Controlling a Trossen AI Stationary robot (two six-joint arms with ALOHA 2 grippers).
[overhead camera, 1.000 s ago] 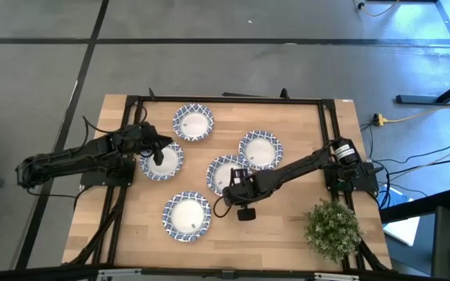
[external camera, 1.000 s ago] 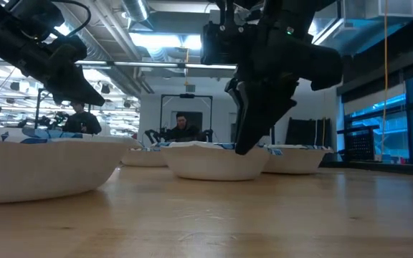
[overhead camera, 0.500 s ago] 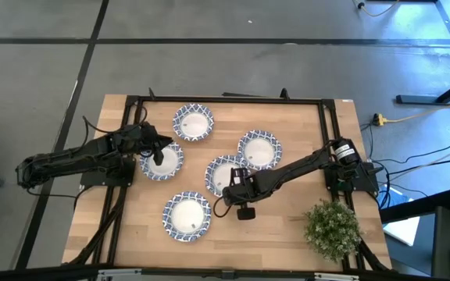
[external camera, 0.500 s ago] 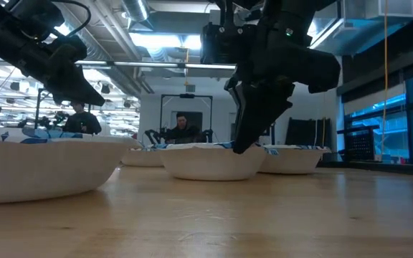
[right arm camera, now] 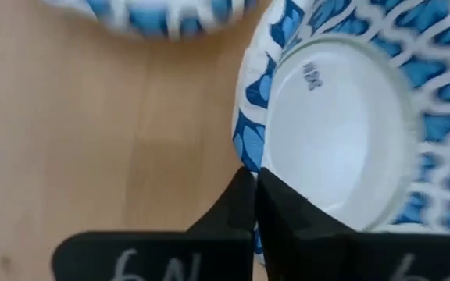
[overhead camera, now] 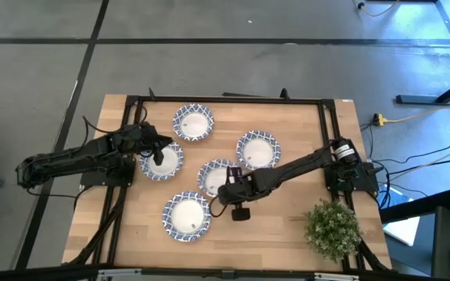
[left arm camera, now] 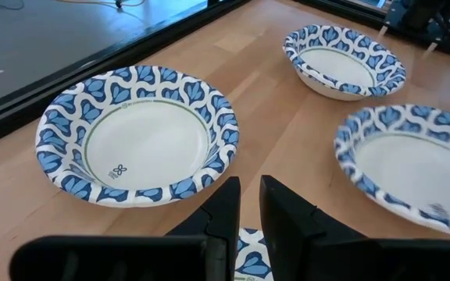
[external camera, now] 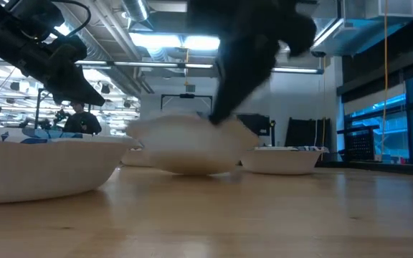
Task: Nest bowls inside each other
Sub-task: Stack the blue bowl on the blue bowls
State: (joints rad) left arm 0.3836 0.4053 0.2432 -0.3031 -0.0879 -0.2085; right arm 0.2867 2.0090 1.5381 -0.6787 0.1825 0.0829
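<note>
Several blue-and-white rimmed bowls lie on the wooden table. My right gripper (overhead camera: pixel 229 186) is shut on the rim of the middle bowl (overhead camera: pixel 213 177), which shows blurred in the low view (external camera: pixel 188 147). My left gripper (overhead camera: pixel 159 158) is slightly open over the left bowl (overhead camera: pixel 162 161), and a patterned rim shows between its fingers in the left wrist view (left arm camera: pixel 247 248). Other bowls rest on their bases at the far left (overhead camera: pixel 193 122), the centre right (overhead camera: pixel 258 150) and the near side (overhead camera: pixel 187 215). My left gripper hovers above the left bowl, coming from the table's left and slanting down. My right gripper pinches the middle bowl's rim (right arm camera: pixel 244 152) on its right near side, one finger (right arm camera: pixel 283 207) over the white inside and one (right arm camera: pixel 229 207) outside. The fingers slant down from the table's right.
A green potted plant (overhead camera: pixel 333 226) stands at the near right corner. A black frame (overhead camera: pixel 233 99) runs along the table's far and side edges. Bare wood lies along the near edge, between the near bowl and the plant. People show in the room beyond (external camera: pixel 181 125).
My right gripper has gone toward the table's left and a little toward the near edge, taking the middle bowl with it. The bowl now sits closer to the near bowl and farther from the centre-right bowl.
</note>
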